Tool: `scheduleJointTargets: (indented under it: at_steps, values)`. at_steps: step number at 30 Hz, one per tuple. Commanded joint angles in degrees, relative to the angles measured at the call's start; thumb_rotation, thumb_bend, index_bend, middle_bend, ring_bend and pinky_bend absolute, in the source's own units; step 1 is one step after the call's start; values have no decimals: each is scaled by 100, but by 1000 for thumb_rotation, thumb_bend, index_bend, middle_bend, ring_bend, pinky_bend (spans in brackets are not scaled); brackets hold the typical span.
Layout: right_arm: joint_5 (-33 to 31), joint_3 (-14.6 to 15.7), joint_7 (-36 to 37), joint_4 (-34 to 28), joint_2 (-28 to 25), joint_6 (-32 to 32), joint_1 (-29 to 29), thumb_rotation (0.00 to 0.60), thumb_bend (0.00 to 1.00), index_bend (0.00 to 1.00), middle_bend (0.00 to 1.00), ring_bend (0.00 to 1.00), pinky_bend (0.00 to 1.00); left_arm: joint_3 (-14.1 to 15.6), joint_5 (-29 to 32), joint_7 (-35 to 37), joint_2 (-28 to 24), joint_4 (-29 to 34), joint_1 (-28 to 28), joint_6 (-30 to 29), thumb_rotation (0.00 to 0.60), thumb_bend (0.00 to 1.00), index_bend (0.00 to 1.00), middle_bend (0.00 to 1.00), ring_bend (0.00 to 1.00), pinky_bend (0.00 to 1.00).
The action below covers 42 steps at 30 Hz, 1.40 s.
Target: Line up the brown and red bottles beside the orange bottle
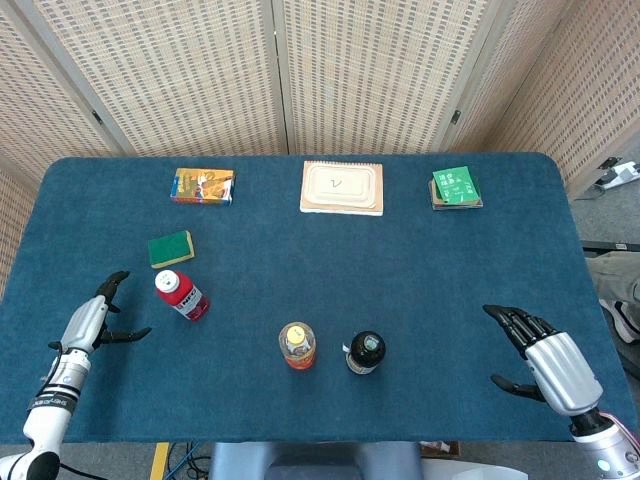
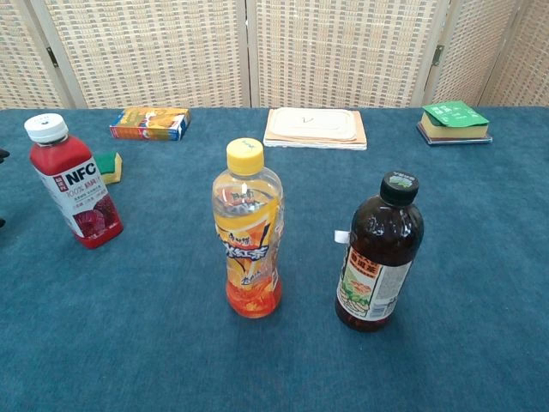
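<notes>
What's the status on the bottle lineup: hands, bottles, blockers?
Left hand open, beside red bottle, not touching. Right hand open, well clear of brown bottle. Brown stands beside orange bottle; red apart. Green sponge behind red, not blocking.

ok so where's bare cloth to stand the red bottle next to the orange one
Bare cloth lies left of the orange bottle, between it and the red bottle. Its other side is crowded: the brown bottle stands close. A wide patch also runs from the brown bottle to the right hand.
</notes>
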<state>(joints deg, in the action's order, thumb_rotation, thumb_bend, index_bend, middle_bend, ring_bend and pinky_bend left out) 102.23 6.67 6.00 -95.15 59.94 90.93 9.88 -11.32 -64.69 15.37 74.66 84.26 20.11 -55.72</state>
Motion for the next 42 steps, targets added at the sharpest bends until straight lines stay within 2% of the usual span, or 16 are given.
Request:
scheduleJointTargets:
  at_steps: [1, 10, 23, 29, 42]
  values:
    - [1, -15, 110, 85, 31, -14, -30, 600, 0, 88, 182, 177, 365, -126, 48, 329, 140, -133, 70, 81, 600, 99, 22, 0, 37, 303]
    - [28, -76, 331, 200, 37, 4, -87, 600, 0, 88, 185, 176, 365, -226, -336, 1204, 472, -496, 158, 27, 600, 98, 52, 0, 73, 303]
    - [33, -167, 433, 260, 46, -14, -136, 600, 0, 88, 188, 176, 365, -326, -307, 1594, 794, -841, 401, 254, 600, 99, 82, 3, 80, 302]
    - [24, -200, 457, 269, 47, -31, -150, 600, 0, 88, 188, 176, 365, -359, -378, 1849, 912, -937, 421, 194, 600, 99, 138, 61, 139, 303]
    - [34, -247, 529, 284, 33, -48, -178, 600, 0, 88, 188, 177, 365, -230, -683, 2622, 663, -650, 435, 452, 600, 99, 163, 73, 151, 303]
